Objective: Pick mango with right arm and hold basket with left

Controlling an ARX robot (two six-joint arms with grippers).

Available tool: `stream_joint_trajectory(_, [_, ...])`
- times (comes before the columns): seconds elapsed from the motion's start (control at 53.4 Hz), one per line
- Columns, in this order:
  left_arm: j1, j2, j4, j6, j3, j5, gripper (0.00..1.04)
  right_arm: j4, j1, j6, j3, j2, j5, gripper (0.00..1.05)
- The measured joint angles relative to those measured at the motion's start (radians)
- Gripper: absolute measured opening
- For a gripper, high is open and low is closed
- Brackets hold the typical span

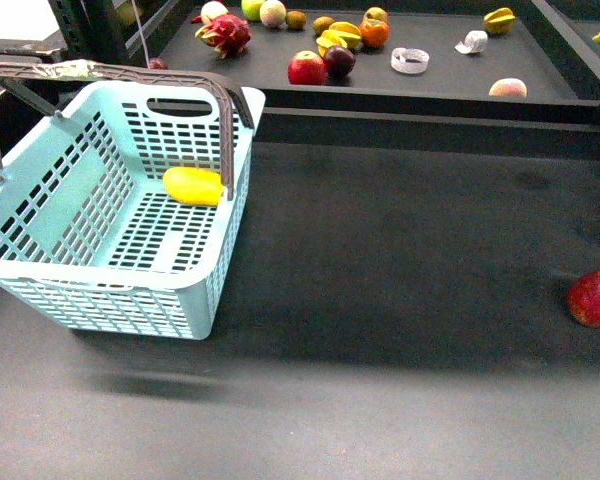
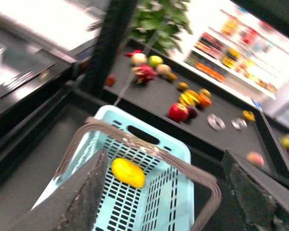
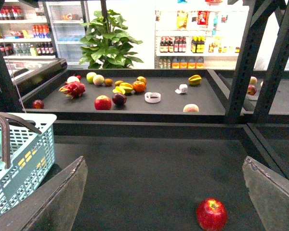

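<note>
Right hand (image 3: 164, 202): fingers spread wide, holding nothing, hanging over bare table (image 1: 400, 300). A red apple (image 3: 211, 214) lies just ahead of it; the basket (image 3: 19, 159) sits off to its left side.

Left hand (image 2: 168, 192): also spread open and empty, poised above the basket (image 2: 149, 192) and its grey-brown handles (image 2: 135, 142), not touching them.

Mango (image 1: 193, 185): already lying on the basket (image 1: 110, 290) floor near the far wall, long axis roughly along that wall. Judgement: the mango is nearer the left hand; the right hand would have to cross the table towards the basket.
</note>
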Motion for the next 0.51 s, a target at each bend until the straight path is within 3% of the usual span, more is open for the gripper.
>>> stream_joint_trajectory(0.112, [-0.027,-0.081,0.023,0.158,-0.091,-0.019,0.41,0.000,0.000,0.000,0.000,0.000,0.002,0.96])
stream_joint_trajectory(0.319, [-0.071,-0.206,0.019,0.219,-0.217,-0.062,0.03,0.000,0.000,0.000,0.000,0.000,0.001,0.96])
stream_joint_trajectory(0.506, [-0.103,-0.331,-0.026,0.227,-0.298,-0.094,0.02,0.000,0.000,0.000,0.000,0.000,0.001,0.96])
